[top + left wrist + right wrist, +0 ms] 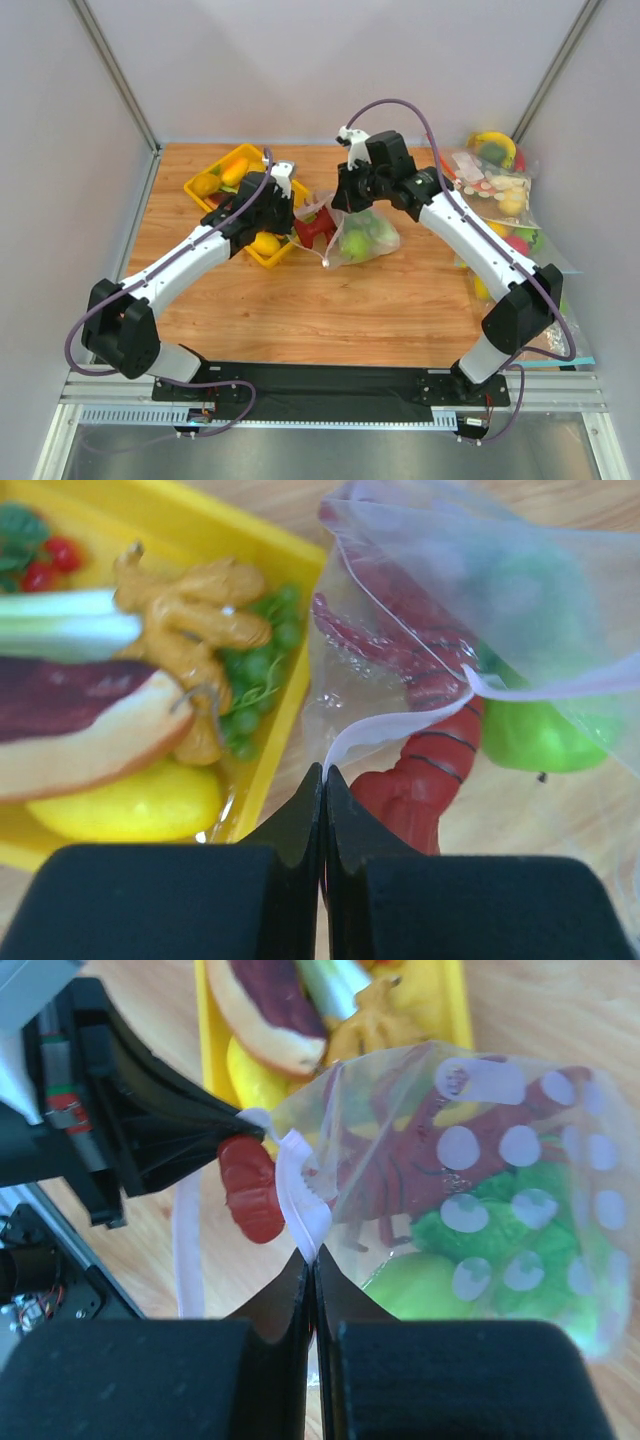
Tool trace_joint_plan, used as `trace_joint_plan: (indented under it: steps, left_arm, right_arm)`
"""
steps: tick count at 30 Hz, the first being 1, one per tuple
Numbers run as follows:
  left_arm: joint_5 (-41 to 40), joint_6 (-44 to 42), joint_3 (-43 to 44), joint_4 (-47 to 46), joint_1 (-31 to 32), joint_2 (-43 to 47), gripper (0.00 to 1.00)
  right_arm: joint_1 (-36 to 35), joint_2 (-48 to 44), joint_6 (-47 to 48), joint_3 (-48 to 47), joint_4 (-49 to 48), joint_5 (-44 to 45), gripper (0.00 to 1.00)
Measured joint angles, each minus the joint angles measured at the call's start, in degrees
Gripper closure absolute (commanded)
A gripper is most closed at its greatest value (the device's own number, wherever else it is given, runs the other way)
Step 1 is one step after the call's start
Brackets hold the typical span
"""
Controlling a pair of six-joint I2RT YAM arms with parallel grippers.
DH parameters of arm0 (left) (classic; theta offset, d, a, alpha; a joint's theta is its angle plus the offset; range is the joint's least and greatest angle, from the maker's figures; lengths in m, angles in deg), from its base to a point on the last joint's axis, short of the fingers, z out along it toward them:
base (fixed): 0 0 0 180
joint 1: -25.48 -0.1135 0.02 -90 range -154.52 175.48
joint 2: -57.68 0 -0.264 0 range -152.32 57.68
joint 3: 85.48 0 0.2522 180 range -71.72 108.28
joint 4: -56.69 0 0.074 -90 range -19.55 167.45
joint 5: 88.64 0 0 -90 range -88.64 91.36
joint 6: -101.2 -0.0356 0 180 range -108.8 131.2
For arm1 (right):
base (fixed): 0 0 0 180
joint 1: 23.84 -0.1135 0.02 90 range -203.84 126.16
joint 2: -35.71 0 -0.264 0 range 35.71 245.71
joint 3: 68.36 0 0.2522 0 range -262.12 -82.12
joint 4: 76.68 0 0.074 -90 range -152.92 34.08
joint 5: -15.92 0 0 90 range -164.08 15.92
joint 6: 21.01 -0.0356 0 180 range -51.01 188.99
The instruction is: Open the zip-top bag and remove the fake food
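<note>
The zip-top bag (362,236) lies mid-table, its mouth held open between both grippers. My left gripper (298,212) is shut on one side of the pale zip strip (400,723); its tips (323,772) pinch the strip. My right gripper (343,203) is shut on the other side of the strip (300,1185), its tips (312,1258) closed on it. The red lobster (425,775) pokes tail-first out of the mouth (250,1192). The green fruit (420,1290) and the lettuce head (485,1225) lie inside the bag.
A yellow tray (208,172) with a toy hot dog (80,730) and yellow fruits stands just left of the bag, under my left wrist. Other bags of toys (497,185) pile up along the right wall. Walls enclose the table on three sides.
</note>
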Motion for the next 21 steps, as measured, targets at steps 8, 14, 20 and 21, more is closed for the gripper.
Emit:
trace_joint_plan:
  steps: [8, 14, 20, 21]
  left_arm:
    - [-10.67, 2.23, -7.02, 1.14, 1.03, 7.21, 0.62]
    - [-14.84, 4.85, -11.63, -1.99, 2.99, 17.99, 0.57]
    - [-6.08, 9.35, -13.40, -9.01, 2.99, 18.10, 0.59]
    - [-4.52, 10.08, -13.40, -9.68, 2.99, 16.87, 0.59]
  right_arm:
    - [-3.37, 0.83, -1.70, 1.97, -4.09, -2.14, 1.00]
    - [-3.39, 1.22, -2.38, 1.97, -5.49, -3.02, 1.00]
    - [-3.74, 2.43, -2.62, 1.97, -5.81, -3.76, 1.00]
    - [-3.85, 2.56, -2.69, 1.97, -5.81, -3.87, 1.00]
